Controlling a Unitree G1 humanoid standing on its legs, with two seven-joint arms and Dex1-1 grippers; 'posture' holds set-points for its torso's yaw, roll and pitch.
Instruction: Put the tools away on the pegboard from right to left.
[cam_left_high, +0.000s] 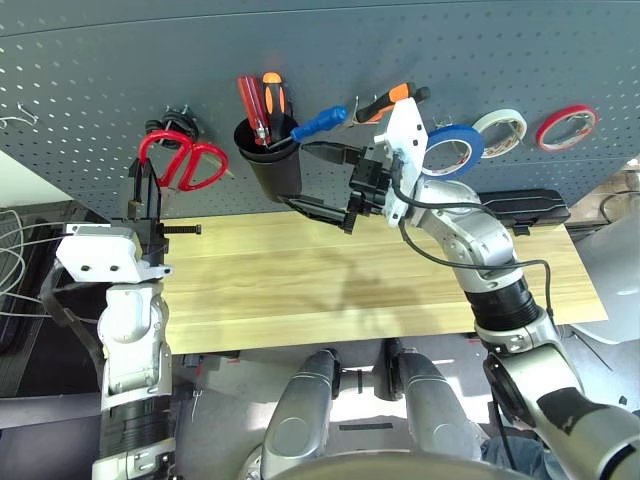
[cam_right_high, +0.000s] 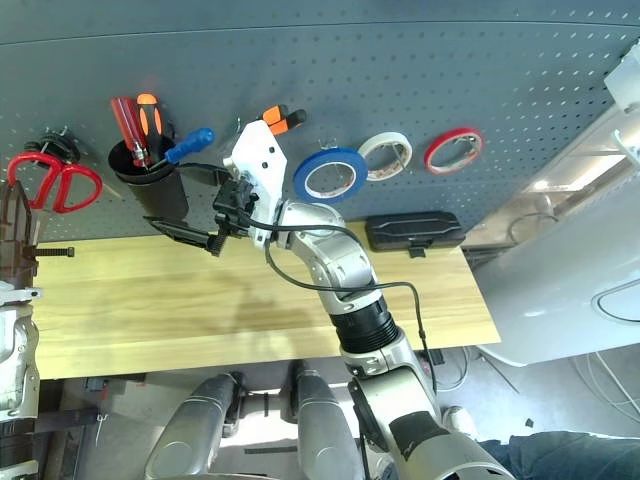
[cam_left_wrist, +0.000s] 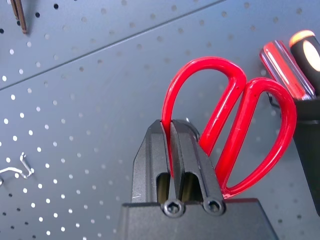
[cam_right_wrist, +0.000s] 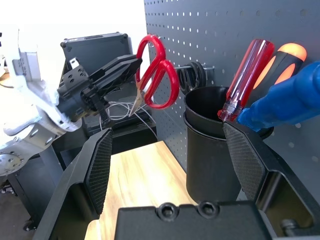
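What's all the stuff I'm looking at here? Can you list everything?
Pegboard: one, dark grey-blue, behind the table.
Table: one, light wood, below the pegboard.
Cup: one, black, on the pegboard.
Screwdrivers: three in the cup; blue handle, red handle, orange-and-black handle.
Pliers: one, orange and black, hung right of the cup.
Tape rolls: blue, white, red, hung in a row on the right.
Black case: one, at the table's back right.
Scissors: one, red handles, held near the pegboard, left of the cup.
Left gripper: shut on the scissors.
Right gripper: open, at the cup.
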